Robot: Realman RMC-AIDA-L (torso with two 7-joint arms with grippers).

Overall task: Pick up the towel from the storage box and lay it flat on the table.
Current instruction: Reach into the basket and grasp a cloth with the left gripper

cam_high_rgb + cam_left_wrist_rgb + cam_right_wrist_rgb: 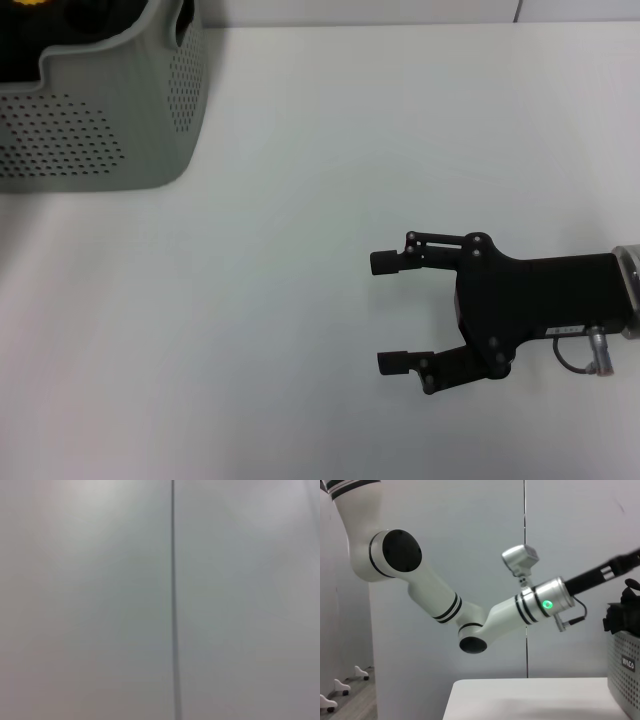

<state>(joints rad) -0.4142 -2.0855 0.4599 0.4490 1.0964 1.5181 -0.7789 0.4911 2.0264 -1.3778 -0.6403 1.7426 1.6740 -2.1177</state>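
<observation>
- Step in hand, as I judge it: the pick from the storage box point(100, 110). Nothing has been laid out on the counter point(300, 330) yet.
- The box sits at the far left corner of the counter in the head view. Inside it I see only dark cloth and a sliver of yellow at the rim; I take that for the towel point(30, 3), mostly cut off by the frame edge.
- The right wrist view shows the left arm point(445, 605) reaching over toward the box, its dark forward part passing out of frame above the basket wall point(625, 680). The left gripper itself is not visible, so I cannot tell how its jaws stand.
- The left wrist view gives only a plain grey panel with a thin dark seam point(173, 600).
- The right gripper point(392, 312) hovers low over the counter, well apart from the box, jaws spread and holding nothing. Idle, I think.
- Next move calls for: the left arm to descend into the box and close on a fold of cloth, then lift clear of the rim.
- Surface: smooth, white, glossy. Room: grey wall panels and pale floor at the counter's side.
</observation>
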